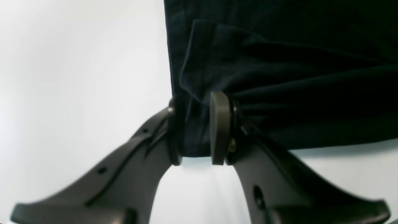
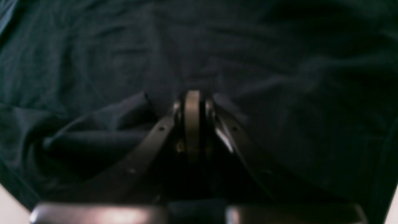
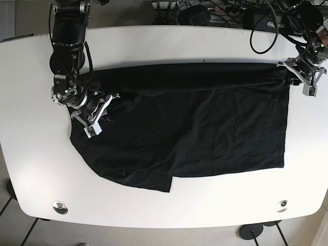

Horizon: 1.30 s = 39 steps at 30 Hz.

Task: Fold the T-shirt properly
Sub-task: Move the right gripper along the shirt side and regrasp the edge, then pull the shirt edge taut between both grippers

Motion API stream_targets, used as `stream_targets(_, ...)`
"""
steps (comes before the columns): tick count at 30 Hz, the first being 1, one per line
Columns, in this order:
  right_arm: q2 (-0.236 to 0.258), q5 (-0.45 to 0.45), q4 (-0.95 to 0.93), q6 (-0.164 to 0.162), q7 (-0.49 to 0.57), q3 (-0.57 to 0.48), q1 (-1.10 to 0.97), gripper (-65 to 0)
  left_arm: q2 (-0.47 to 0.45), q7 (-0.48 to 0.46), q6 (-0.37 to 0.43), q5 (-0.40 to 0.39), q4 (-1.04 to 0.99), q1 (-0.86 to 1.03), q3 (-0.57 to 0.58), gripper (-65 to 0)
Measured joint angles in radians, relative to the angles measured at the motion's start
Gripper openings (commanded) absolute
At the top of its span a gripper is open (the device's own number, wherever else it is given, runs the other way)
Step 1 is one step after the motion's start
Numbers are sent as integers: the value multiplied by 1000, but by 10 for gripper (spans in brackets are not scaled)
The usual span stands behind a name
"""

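A black T-shirt (image 3: 205, 128) lies spread across the white table (image 3: 164, 46), with its top edge folded over in a long band. My left gripper (image 3: 293, 70) is at the shirt's far right corner. In the left wrist view the gripper (image 1: 196, 104) is part open over a corner of the shirt (image 1: 279, 62). My right gripper (image 3: 106, 104) is over the shirt's left side. In the right wrist view it (image 2: 192, 95) is shut, with the shirt (image 2: 279, 62) pinched at its tip and a rumpled fold beside it.
Cables and a power strip (image 3: 215, 10) lie past the table's far edge. Two round metal fittings (image 3: 60, 206) (image 3: 281, 206) sit near the front corners. Bare white table surrounds the shirt on all sides.
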Motion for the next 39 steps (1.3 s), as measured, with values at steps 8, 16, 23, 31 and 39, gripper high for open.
stream_targets(8,-32,3,298,3,-100,108,-8,-633,0,0,0,1,0,1,3,-531)
stream_targets(16,-28,2,307,3,-132,114,105,-631,0,0,0,0,-1,4,2,-531)
stream_targets(23,-29,-1,205,-1,-132,109,183,-556,0,1,0,1,-67,6,3,-532)
stream_targets(31,-32,20,354,0,-158,198,100,-94,0,0,0,-3,-63,3,2,-532)
stream_targets(39,-35,0,445,0,-309,457,-130,-119,0,-8,0,7,-66,-28,2,-531)
